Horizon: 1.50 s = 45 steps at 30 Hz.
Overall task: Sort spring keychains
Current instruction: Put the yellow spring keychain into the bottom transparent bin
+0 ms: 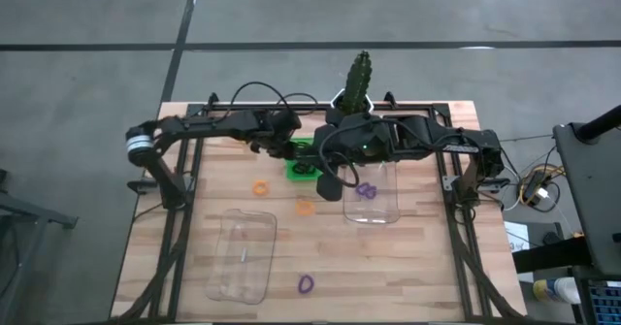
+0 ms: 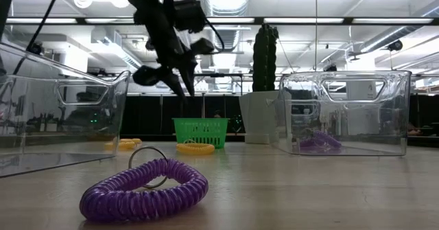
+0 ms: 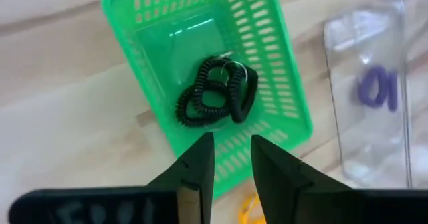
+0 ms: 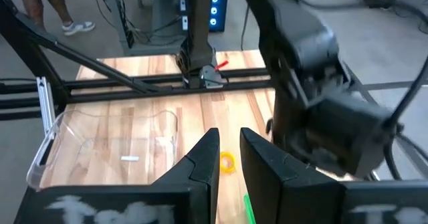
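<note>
Parted by a narrow gap and holding nothing, the left gripper (image 3: 227, 162) hangs over the green basket (image 3: 277, 70), and the left wrist view shows most clearly what lies inside: black spring keychains (image 3: 214, 90) coiled on the basket floor with a metal ring among them. Jaws of the right gripper (image 4: 227, 158) likewise stand slightly apart and empty in its own wrist view, with an orange keychain (image 4: 227, 162) visible on the wood between the finger tips. From overhead, both arms meet near the table's 12 o'clock side, the basket sitting just at 9 o'clock of the right-hand clear box (image 1: 374, 197), which holds purple keychains (image 1: 366, 190). Two orange keychains (image 1: 260, 187) lie on the bare wood toward 7 o'clock from the basket, the left-hand clear box (image 1: 243, 255) sits toward 7 o'clock of the table, and a lone purple keychain (image 1: 306, 284) lies at 6 o'clock. At table level, that purple coil (image 2: 144, 189) fills the foreground, its metal ring standing up, a detail the overhead view cannot resolve.
</note>
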### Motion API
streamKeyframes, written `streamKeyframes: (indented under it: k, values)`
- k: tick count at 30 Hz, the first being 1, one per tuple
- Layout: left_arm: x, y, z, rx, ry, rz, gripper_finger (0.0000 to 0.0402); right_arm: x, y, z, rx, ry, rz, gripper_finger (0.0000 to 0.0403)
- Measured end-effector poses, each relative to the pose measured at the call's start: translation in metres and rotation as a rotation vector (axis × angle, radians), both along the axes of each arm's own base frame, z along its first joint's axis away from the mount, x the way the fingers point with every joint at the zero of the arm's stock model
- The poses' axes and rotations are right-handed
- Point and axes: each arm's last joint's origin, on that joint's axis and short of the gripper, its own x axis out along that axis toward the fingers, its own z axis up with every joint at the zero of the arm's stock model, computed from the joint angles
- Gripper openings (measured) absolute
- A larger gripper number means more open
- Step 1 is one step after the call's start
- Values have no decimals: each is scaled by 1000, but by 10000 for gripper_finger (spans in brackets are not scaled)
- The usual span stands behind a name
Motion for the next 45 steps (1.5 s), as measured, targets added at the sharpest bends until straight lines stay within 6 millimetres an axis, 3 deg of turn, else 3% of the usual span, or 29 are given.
streamKeyframes:
  k: [11,17,26,35,45]
  values:
    - [-46,-5,22,57,216,-7,92,-1,0,-1,-1,12,0,54]
    - [-52,-3,24,63,230,-32,92,-1,0,-1,22,11,-13,54]
    - [-37,-32,20,100,190,-228,92,-6,1,-10,24,118,-20,54]
    - [-7,-67,31,226,-52,-401,92,-9,-1,-13,26,151,-59,54]
    - [8,-96,35,304,-175,-596,92,-16,2,-6,124,118,-107,54]
